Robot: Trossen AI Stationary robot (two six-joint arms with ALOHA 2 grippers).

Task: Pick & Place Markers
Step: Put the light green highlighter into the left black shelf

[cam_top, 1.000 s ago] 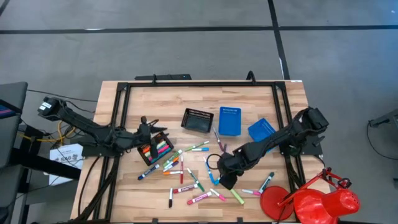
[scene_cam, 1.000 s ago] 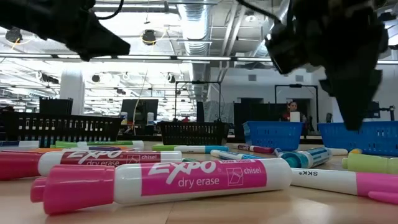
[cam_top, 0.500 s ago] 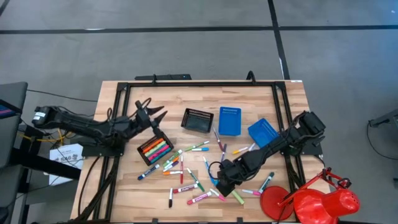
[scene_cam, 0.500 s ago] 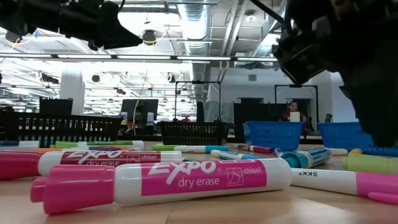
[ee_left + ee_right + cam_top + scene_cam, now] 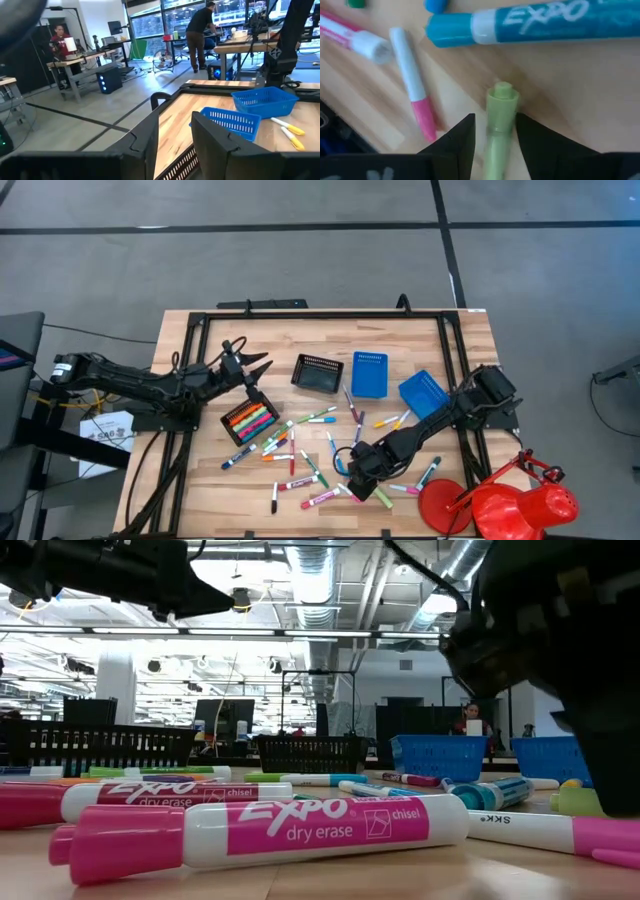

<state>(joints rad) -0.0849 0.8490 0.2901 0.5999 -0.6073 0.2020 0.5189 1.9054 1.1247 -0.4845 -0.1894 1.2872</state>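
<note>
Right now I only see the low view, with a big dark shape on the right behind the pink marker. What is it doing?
Observer: That is the right gripper, down low among the loose markers.
Operator: Is it holding one?
Observer: Not yet. Its open fingers straddle a light green marker lying on the wood.
Operator: And the other arm?
Observer: The left gripper hovers open next to a black tray that holds markers.

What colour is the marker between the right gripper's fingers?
Light green, clearest in the right wrist view.
</note>
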